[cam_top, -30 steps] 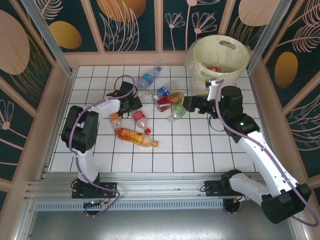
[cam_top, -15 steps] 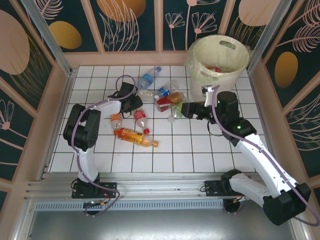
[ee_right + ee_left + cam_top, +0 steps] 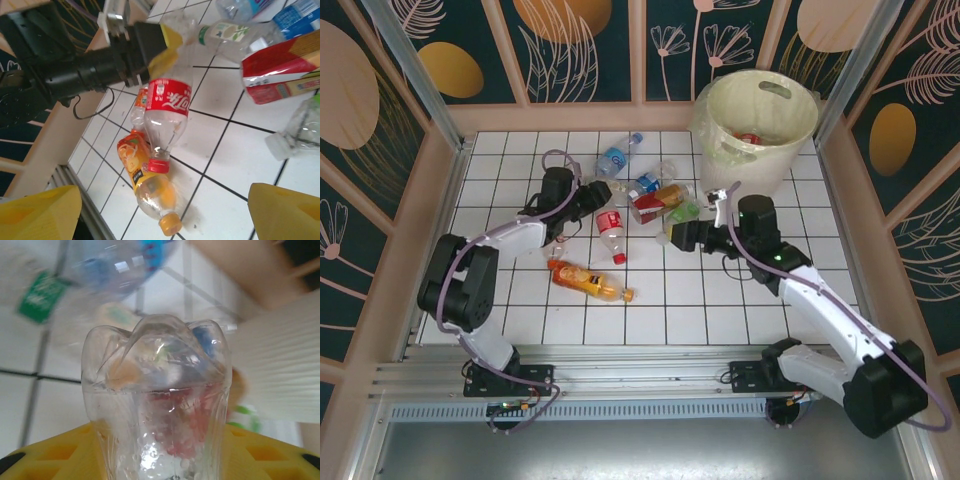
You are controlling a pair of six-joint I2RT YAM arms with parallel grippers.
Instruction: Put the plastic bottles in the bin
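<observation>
My left gripper [image 3: 594, 194] is shut on the base end of a clear plastic bottle with a red label [image 3: 610, 224] [image 3: 167, 100], which hangs cap-down over the tiles. The same bottle's base [image 3: 155, 405] sits between my yellow fingers [image 3: 45, 455]. An orange-labelled bottle [image 3: 585, 281] [image 3: 145, 182] lies just beyond its cap. My right gripper [image 3: 680, 237] [image 3: 165, 200] is open and holds nothing, right of the held bottle. More bottles lie in a cluster [image 3: 658, 200] behind the grippers. The cream bin [image 3: 760, 115] stands at the far right corner with bottles inside.
A blue-labelled bottle [image 3: 615, 158] lies toward the back wall. A red and yellow labelled bottle [image 3: 280, 70], a green-labelled clear one [image 3: 225, 32] and a clear bottle [image 3: 300, 130] lie near my right gripper. Wooden walls border the tiled floor [image 3: 720, 300].
My left gripper has shut on the red-labelled bottle and carried it right and back, off the tiles. My right gripper has moved left and nearer, its jaws a little narrower.
</observation>
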